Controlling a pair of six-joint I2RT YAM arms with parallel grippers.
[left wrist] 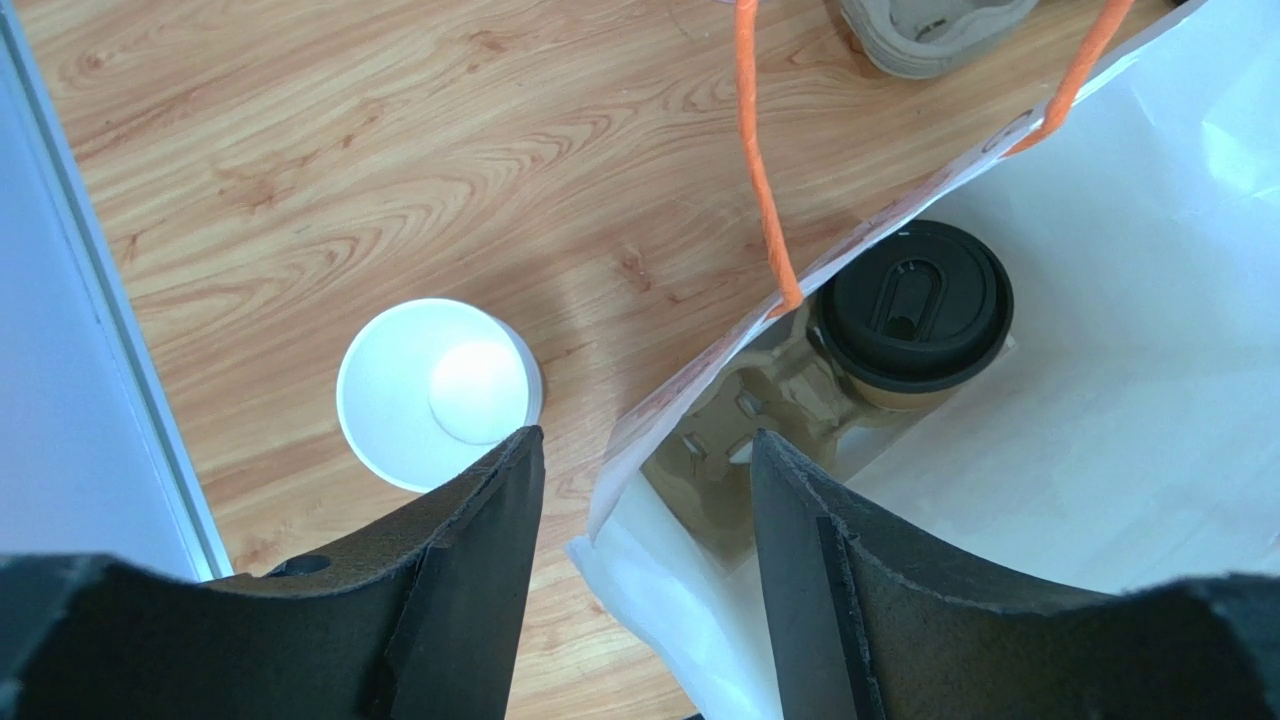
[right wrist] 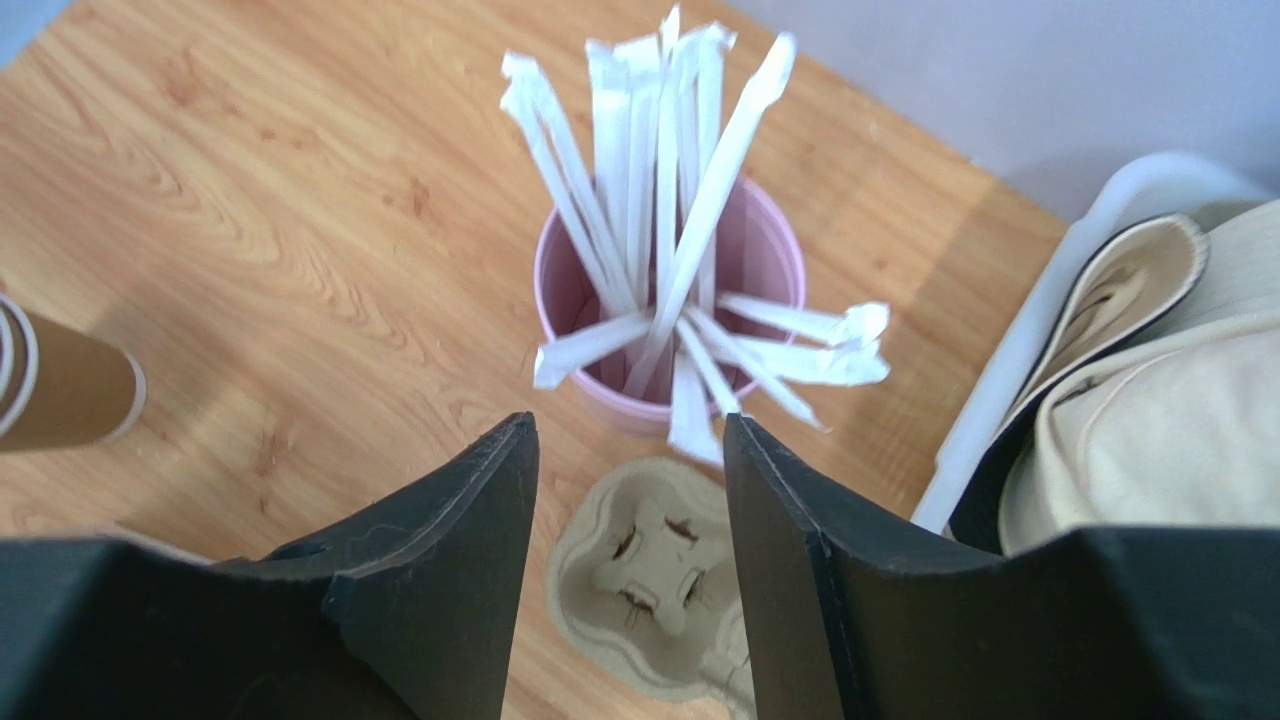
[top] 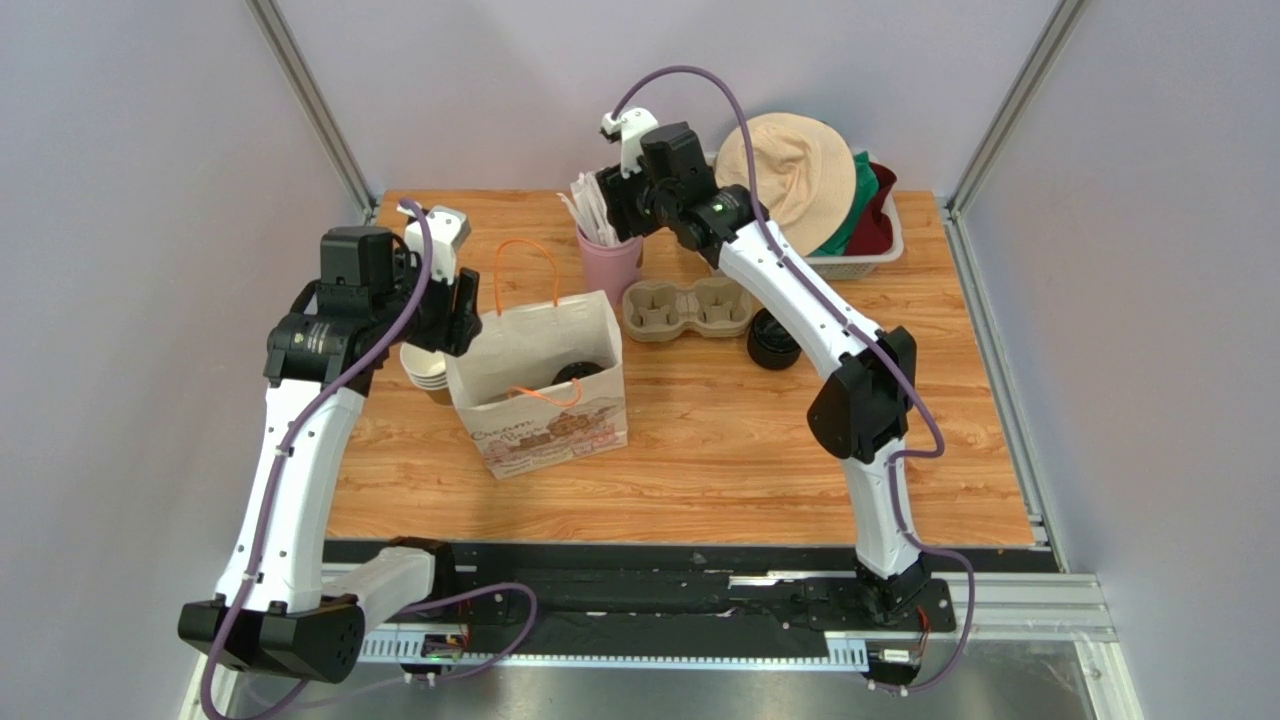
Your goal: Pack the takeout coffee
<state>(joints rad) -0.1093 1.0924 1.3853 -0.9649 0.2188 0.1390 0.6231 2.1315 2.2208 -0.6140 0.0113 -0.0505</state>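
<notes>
Coffee cup [left wrist: 908,393]: small, with a brown paper wall and a round black plastic lid [left wrist: 914,300] pressed on, its sip hole and raised moulding facing up. It stands upright. It sits deep inside the open white paper bag [left wrist: 1142,375], seated in one well of a brown pulp carrier [left wrist: 747,425] on the bag's floor. From above only a narrow strip of brown wall shows beneath the lid's rim. In the top view it shows only as a dark disc in the bag's mouth. The bag stands on the counter [top: 751,450], left of centre.

pale grey walls [top: 135,225], aluminium corner posts [top: 311,105], light wood-grain table [top: 721,450], soft even light, faint shadows
</notes>
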